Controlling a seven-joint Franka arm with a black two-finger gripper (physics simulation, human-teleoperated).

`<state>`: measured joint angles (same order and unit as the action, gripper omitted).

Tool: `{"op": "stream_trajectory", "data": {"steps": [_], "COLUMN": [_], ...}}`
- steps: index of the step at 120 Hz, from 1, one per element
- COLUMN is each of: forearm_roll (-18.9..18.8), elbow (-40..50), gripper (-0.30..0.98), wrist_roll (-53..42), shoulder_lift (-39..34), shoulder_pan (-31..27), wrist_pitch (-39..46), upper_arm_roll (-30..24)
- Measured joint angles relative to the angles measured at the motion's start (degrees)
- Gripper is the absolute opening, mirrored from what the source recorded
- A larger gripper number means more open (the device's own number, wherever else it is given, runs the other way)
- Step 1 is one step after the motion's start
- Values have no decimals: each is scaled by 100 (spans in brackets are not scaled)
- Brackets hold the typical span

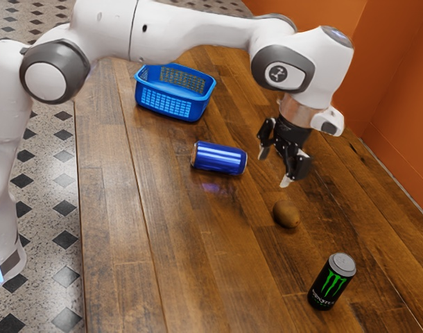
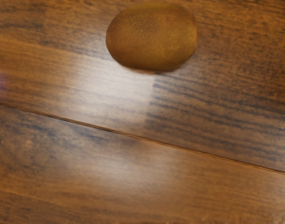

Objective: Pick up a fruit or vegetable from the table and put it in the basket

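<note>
We are in an indoor room, though we cannot tell its use. We see orange walls [image 1: 388, 104], a diamond-patterned floor [image 1: 48, 229] and a wooden table [image 1: 114, 243].

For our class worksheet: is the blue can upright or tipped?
Tipped: the blue can lies on its side, curved wall against the table.

From here, a brown, oval kiwi [image 1: 286, 214] lies on its long side, well apart from the upright blue lattice basket [image 1: 171, 104], toward the exterior view's five o'clock from it.

White arm [image 1: 191, 31] arched, black gripper [image 1: 273, 168] angled downward, 2 fingers [image 1: 299, 166] spread apart
</note>
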<state>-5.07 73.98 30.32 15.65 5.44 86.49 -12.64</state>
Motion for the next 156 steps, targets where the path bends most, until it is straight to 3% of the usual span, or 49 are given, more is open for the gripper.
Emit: {"op": "stream_trajectory", "data": {"steps": [14, 30, 55, 95, 116, 156], "forearm_roll": [-11, -20, 208, 239, 283, 242], "elbow": [1381, 1749, 1650, 90, 605, 579], "gripper": [69, 69, 69, 69, 69, 68], "wrist_roll": [-791, -1593, -2895, -4818, -5592, -6754], "shoulder_lift": [-996, -1205, -763, 752, 502, 738], "shoulder_pan": [-167, 31, -186, -575, -696, -964], "wrist_pitch": [328, 632, 913, 1225, 1308, 1406], "upper_arm_roll": [-148, -196, -174, -219, -228, -246]}}
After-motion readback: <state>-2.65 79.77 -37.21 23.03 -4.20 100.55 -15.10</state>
